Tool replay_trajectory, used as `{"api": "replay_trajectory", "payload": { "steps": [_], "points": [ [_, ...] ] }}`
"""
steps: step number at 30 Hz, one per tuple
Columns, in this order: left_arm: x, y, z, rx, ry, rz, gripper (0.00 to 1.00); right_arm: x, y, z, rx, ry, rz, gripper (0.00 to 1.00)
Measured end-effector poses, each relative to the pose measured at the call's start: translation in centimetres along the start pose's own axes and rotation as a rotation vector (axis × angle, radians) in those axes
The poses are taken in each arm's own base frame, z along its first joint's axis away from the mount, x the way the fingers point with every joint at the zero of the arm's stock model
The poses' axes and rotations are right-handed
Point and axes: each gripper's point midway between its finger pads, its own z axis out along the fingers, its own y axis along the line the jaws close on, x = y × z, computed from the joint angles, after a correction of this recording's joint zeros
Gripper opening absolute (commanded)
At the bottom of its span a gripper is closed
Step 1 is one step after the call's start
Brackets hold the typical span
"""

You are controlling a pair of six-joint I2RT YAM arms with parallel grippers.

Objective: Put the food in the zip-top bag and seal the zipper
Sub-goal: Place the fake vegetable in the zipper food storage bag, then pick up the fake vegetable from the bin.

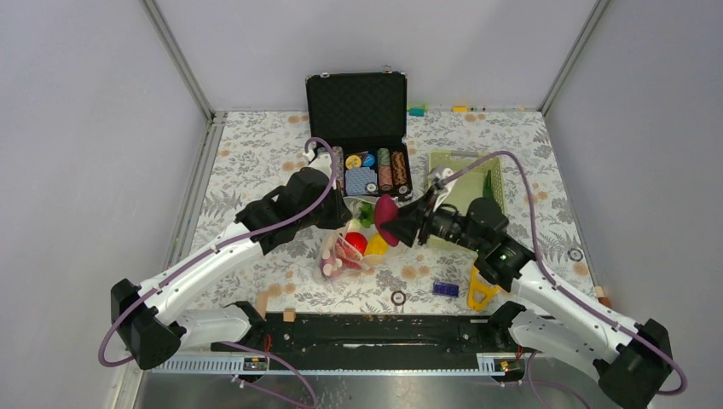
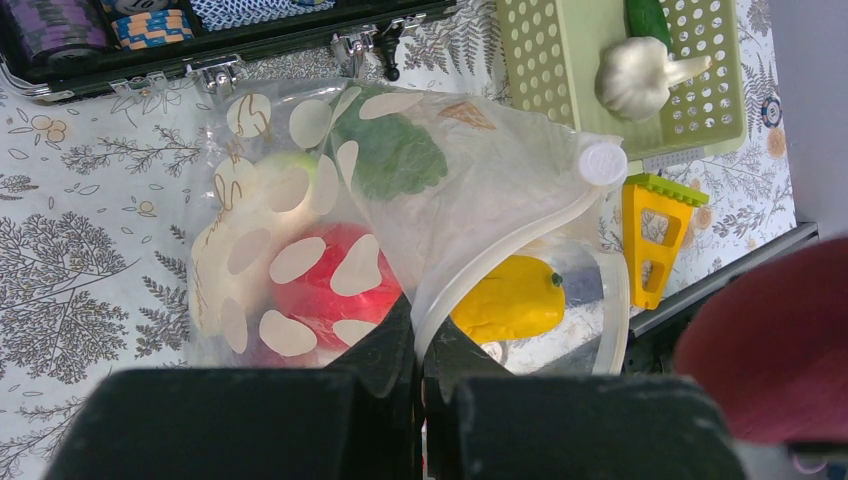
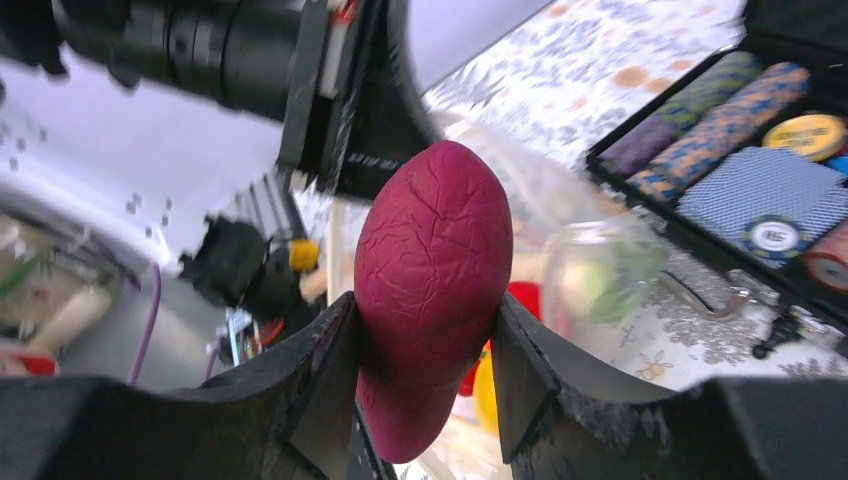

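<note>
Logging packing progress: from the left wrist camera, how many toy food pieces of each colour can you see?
Red: 1, tomato
Yellow: 1, yellow piece
Green: 2, leaf, dark green piece
White: 2, garlic, pale piece
Purple: 1, sweet potato
Total: 7

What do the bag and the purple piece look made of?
The bag: thin clear plastic film, glossy; it creases and the food shows through. The purple piece: likely moulded plastic or rubber, matte, with a wrinkled skin; which one is unclear.
</note>
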Motion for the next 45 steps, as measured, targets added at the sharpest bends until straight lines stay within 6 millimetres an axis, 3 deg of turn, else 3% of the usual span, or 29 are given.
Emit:
{"api": "replay_trajectory", "payload": {
  "steps": [4,9,19,25,31,37,42,45],
  "points": [
    [0.0,-0.1,-0.1,0.006,-0.001,0.000,0.00,3.4,1.6,1.4,-0.081,0.133,-0.072,0.42],
    [0.0,-0.2,-0.2,0.012,0.001,-0.001,0.00,5.6,0.6,2.9,-0.047,0.223,-0.094,0.49],
    [0.0,-0.4,-0.3,0.021,0.004,-0.002,0.00,5.7,0.3,4.8,0.036,0.228,-0.115,0.73],
    [0.1,-0.5,-0.3,0.030,0.010,-0.004,0.00,6.2,0.1,5.1,0.071,0.237,-0.117,0.81],
    [0.2,-0.6,-0.3,0.036,0.013,-0.005,0.00,4.7,-1.0,4.5,0.170,0.181,-0.110,0.99],
    [0.1,-0.9,-0.3,0.048,0.010,-0.005,0.00,1.7,-5.3,1.4,0.469,0.088,-0.117,1.00],
    [0.3,-1.2,-0.4,0.064,0.021,-0.010,0.00,1.0,-12.3,-3.1,0.787,0.093,-0.003,1.00],
    [0.3,-1.3,-0.4,0.067,0.023,-0.013,0.00,1.6,-17.2,-7.2,1.018,0.111,0.135,1.00]
  ]
}}
